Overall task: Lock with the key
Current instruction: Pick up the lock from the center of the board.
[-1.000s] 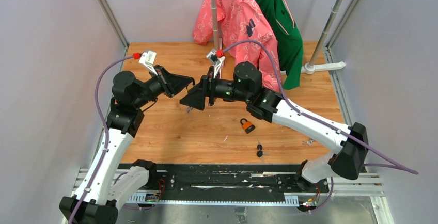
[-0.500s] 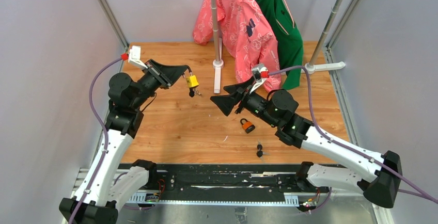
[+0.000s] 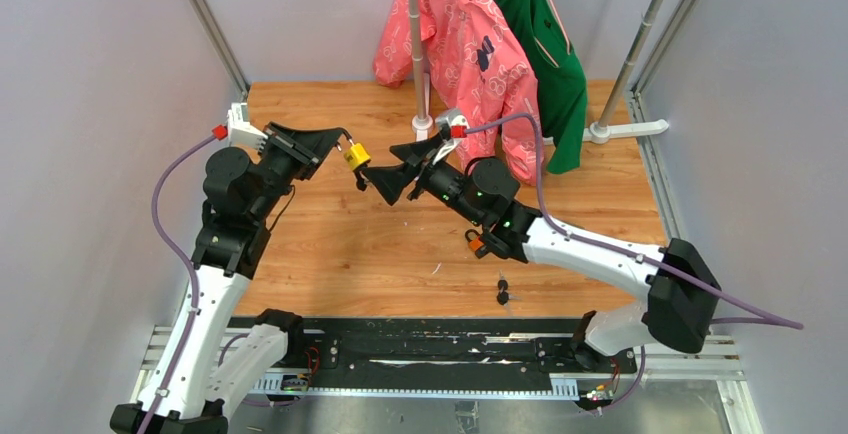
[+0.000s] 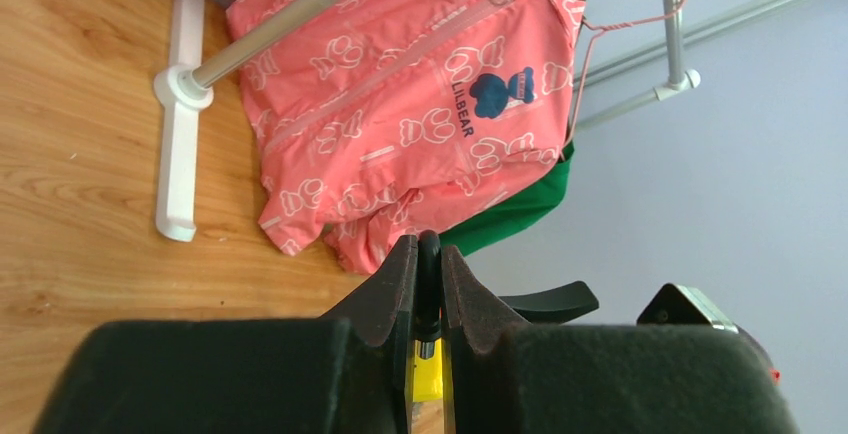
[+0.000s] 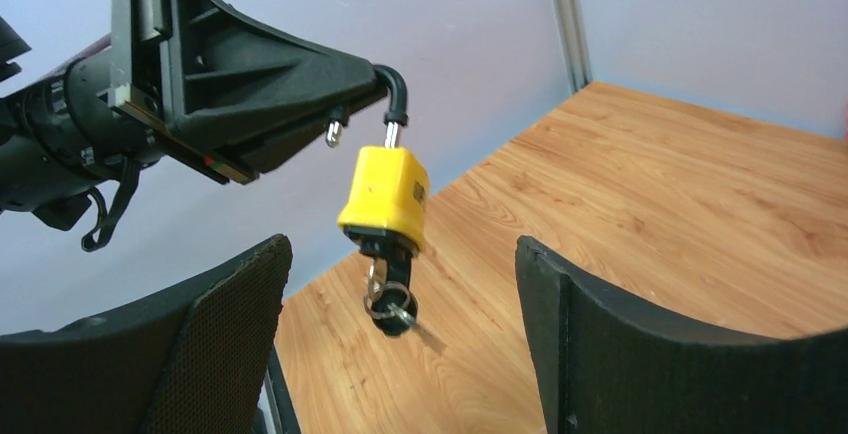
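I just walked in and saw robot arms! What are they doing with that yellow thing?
The left gripper is shut on the shackle of a yellow padlock and holds it up in the air. The shackle is popped open, and a bunch of keys hangs from the lock's bottom. The right gripper is wide open right in front of it, touching nothing. An orange padlock and spare keys lie on the table.

Wooden bench (image 3: pixel 330 244), an orange padlock (image 3: pixel 480 246) lying near the middle – partly under an arm, a bunch of black keys (image 3: pixel 503 292) just nearer the front edge, two white rack feet (image 3: pixel 630 129) at the back.
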Motion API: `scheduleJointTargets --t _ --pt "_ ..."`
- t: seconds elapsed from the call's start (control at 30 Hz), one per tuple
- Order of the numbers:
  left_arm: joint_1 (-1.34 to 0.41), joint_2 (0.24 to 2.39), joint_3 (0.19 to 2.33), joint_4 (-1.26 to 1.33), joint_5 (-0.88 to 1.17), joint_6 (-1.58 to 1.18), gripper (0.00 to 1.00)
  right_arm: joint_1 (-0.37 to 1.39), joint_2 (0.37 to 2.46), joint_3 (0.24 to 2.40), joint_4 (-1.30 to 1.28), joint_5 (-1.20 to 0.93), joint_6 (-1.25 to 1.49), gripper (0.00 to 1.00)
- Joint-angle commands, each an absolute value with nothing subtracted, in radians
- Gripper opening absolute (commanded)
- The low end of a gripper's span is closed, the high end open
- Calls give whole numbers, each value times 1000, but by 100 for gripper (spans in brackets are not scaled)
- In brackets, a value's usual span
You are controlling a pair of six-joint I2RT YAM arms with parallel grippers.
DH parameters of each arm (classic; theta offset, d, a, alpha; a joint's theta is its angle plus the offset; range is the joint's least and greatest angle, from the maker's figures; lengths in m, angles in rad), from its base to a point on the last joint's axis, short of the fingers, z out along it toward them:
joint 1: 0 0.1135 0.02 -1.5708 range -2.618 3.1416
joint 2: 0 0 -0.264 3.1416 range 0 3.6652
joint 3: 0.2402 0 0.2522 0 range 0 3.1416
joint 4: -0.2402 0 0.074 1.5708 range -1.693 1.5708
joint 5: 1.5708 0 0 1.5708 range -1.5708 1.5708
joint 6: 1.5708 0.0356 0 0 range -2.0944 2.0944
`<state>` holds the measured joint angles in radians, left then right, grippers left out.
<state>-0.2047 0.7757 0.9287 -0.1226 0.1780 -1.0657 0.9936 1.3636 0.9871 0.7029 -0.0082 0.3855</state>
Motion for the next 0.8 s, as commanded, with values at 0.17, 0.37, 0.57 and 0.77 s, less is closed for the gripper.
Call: scheduleJointTargets --t 0.17,0.37,0.57,0.77 --pt "-208 748 992 -166 121 -1059 0 1018 1471 1110 793 -103 426 83" --pt "-207 747 1011 -175 120 -1051 0 1018 1534 1174 709 -124 440 72" --pt "-207 743 1011 -172 123 -1051 0 1018 1569 1203 699 -132 445 58" --pt "-207 737 1009 -175 119 -1048 0 1017 1586 1212 701 -130 465 39"
